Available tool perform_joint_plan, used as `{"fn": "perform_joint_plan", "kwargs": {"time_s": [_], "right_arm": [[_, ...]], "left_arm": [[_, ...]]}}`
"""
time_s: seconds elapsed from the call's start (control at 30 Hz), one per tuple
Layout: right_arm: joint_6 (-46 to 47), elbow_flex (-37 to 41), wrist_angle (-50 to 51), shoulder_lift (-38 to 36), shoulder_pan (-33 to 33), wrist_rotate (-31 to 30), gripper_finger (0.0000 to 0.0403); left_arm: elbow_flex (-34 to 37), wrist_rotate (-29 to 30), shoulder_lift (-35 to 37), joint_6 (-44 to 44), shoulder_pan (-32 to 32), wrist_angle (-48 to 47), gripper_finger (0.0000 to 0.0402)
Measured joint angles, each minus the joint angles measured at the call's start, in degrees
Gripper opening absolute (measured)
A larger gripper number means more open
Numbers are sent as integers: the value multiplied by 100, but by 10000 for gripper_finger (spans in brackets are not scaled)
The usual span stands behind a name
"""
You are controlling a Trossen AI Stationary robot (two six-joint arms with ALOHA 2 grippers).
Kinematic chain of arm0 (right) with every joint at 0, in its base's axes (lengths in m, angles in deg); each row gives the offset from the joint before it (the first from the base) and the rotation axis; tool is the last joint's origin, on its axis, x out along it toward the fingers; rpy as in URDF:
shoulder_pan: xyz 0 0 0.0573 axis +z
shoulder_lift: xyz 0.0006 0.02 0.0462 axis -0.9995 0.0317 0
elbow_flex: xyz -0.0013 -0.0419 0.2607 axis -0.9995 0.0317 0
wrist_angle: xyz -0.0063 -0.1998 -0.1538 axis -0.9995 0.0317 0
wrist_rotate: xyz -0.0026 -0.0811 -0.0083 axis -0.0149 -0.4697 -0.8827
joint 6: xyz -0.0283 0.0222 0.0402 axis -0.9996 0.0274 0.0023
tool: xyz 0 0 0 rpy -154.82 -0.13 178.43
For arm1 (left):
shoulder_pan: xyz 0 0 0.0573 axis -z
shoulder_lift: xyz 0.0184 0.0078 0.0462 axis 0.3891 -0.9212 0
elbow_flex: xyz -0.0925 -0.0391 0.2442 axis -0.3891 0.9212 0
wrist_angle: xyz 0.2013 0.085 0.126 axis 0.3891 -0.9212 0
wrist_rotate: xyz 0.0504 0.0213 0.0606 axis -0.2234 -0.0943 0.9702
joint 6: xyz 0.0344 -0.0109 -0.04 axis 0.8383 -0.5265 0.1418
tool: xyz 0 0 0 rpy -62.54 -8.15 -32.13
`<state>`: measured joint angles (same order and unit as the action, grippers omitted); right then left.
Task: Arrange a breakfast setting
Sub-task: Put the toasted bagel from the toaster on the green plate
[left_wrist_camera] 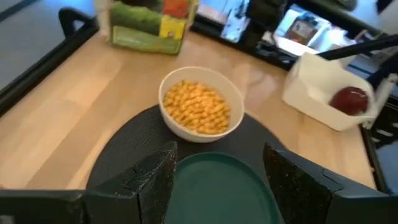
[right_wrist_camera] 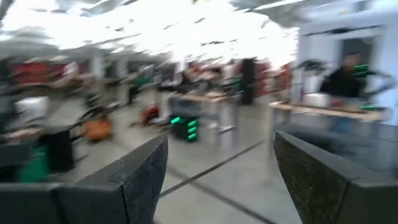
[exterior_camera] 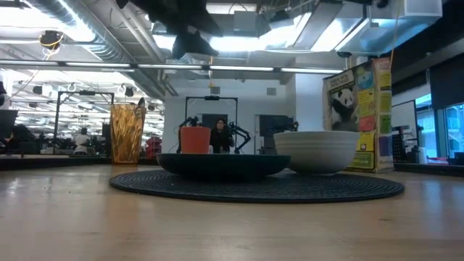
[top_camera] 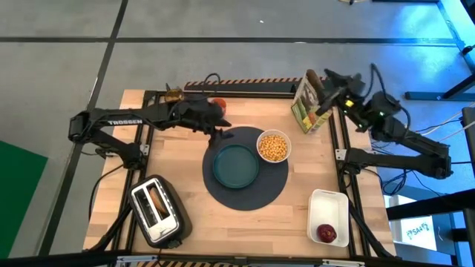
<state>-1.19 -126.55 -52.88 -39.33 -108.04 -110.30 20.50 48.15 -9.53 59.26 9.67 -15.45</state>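
Lower left: bagel [top_camera: 154, 201] unmoved in toaster [top_camera: 156, 211]. Centre: left gripper [top_camera: 220, 134] parted, empty, above teal plate [top_camera: 236, 165] on mat [top_camera: 266, 193]; cereal-filled bowl [top_camera: 273, 146] placed. Upper right: right gripper [top_camera: 324, 84] spread, empty, by cereal box [top_camera: 309, 104]. Lower right: red fruit [top_camera: 326, 233] left in tray [top_camera: 327, 209].

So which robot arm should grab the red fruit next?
Probably the right. The red fruit lies in the white tray on the right arm's side; the right gripper is open and empty, while the left gripper hovers at the teal plate.
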Motion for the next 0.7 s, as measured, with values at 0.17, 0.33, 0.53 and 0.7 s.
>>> {"fn": "perform_joint_plan", "kwargs": {"time_s": [0.17, 0.33, 0.53, 0.7], "right_arm": [[609, -1031, 998, 998, 0, 1314, 285], [1220, -1898, 1792, 1779, 2, 2116, 285], [1258, -2465, 1989, 2286, 0, 3350, 283], [1588, -2827, 2600, 2336, 2, 3812, 244]], "left_arm": [[0, 271, -132, -13, -8, -63, 234], [-159, 749, -76, -252, -462, -260, 234], [-586, 829, -58, -334, -1095, -851, 234], [-756, 138, -58, -313, -968, -801, 234]]}}
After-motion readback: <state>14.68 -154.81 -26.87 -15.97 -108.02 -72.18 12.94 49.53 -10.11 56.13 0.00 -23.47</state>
